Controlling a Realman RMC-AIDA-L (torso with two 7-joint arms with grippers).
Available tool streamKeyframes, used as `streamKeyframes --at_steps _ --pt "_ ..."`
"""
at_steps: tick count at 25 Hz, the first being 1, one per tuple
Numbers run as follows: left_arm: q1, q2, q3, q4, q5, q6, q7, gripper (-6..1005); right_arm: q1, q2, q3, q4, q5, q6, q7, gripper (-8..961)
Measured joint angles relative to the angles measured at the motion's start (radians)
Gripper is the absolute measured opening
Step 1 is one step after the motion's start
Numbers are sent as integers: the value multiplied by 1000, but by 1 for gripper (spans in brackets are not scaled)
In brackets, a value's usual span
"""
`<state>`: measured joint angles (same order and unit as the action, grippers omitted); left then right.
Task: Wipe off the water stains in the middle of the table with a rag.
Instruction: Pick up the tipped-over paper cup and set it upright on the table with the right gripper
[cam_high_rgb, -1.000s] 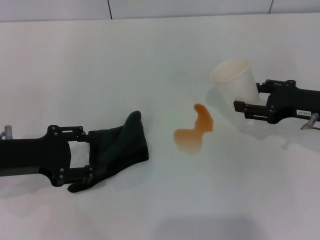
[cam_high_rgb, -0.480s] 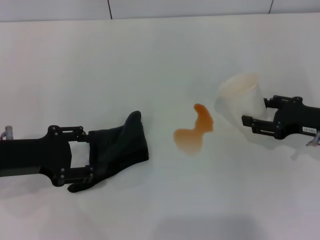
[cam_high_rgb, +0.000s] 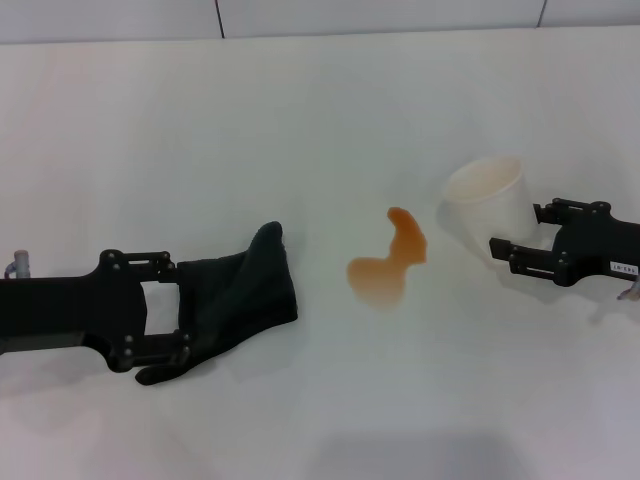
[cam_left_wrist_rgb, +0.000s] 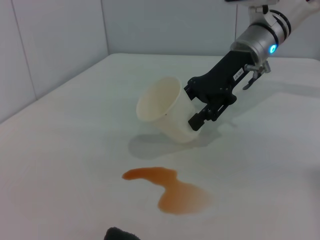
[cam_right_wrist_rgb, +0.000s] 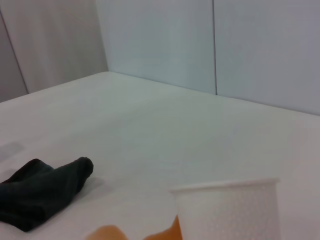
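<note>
Your water stains sit mid-bench. To their left, the left gripper has its fingers clamped on the rag. To their right, the right gripper grips the tilted paper cup.

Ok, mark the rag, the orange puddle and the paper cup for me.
rag (cam_high_rgb: 245, 300), head view, middle of the black cloth.
water stains (cam_high_rgb: 385, 268), head view, centre of the orange puddle.
paper cup (cam_left_wrist_rgb: 167, 112), left wrist view, its white side wall.
</note>
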<state>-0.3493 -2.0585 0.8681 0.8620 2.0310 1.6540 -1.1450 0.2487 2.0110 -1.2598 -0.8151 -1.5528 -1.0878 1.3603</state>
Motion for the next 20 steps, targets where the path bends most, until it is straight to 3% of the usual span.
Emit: streamKeyframes --at_steps 20 --pt "-4 3 0 0 0 6 -5 646 -1 0 59 70 15 -6 5 676"
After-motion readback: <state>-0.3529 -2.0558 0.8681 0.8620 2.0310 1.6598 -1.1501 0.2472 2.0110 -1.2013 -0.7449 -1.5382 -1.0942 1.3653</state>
